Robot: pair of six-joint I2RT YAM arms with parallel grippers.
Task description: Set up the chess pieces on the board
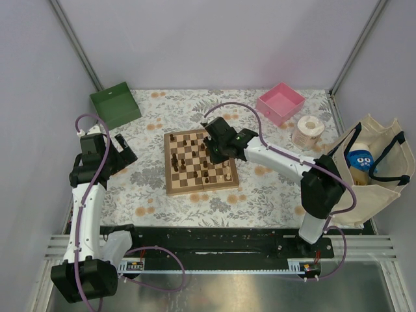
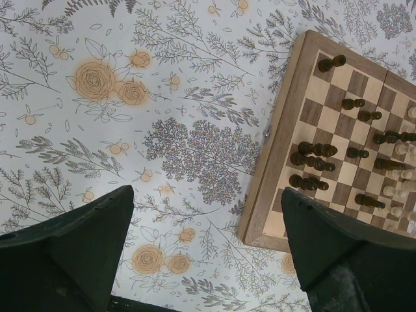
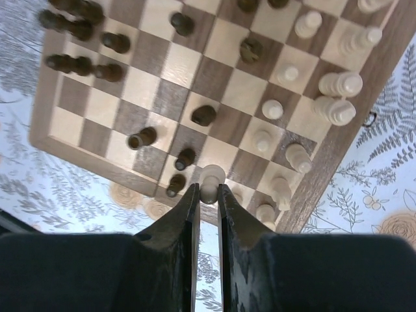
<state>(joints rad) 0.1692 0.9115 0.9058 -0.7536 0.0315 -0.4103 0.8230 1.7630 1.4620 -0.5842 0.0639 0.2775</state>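
Low centre of right wrist view: right gripper (image 3: 208, 190) clenched on pale cream turned piece (image 3: 212, 175) at edge of board (image 3: 146, 84). Left gripper (image 2: 208, 200) spread wide, holding nothing, above floral cloth (image 2: 195, 143). Checked wooden board mid-frame in top view. Dark pieces (image 3: 81, 65) upper left, cream pieces (image 3: 338, 83) lower right.
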